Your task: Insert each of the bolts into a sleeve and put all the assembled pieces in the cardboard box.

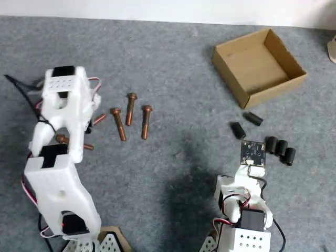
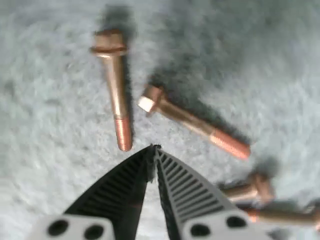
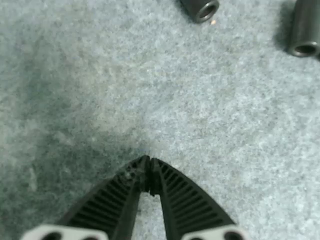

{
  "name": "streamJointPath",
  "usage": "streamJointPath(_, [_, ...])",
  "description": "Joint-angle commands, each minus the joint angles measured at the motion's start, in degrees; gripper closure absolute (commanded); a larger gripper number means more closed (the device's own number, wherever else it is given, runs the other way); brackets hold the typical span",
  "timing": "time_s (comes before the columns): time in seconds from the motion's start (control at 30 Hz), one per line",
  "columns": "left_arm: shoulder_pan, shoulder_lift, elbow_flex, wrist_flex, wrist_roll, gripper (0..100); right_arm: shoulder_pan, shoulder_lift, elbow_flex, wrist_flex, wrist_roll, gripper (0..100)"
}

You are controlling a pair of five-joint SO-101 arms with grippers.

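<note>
Near the bolts (image 1: 130,110) | left jaws clenched (empty) | right jaws clenched near sleeves (image 1: 282,147)

Coppery metal bolts (image 2: 116,85), matt black sleeves (image 3: 200,9), fuzzy grey felt table cover (image 1: 173,173)

No text, label, number or sign can be read anywhere: the box (image 1: 275,90), the bolts (image 1: 130,109) and the sleeves (image 1: 278,146) carry no legible marks.
</note>
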Motion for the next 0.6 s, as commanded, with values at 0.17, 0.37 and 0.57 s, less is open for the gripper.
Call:
streamJointPath(0.17, [-2.0, -0.6, -2.3, 0.1, 20.0, 99, 0.7, -0.7, 5.7, 0.0, 0.1, 99.2])
streamJointPath(0.37, [-3.3, -0.6, -2.6, -0.1, 32.6, 87, 0.7, -0.7, 5.7, 0.0, 0.1, 99.2])
streamJointPath(0.57, [-3.6, 3.0, -1.5, -5.3, 37.0, 83, 0.7, -0.7, 5.7, 0.0, 0.1, 99.2])
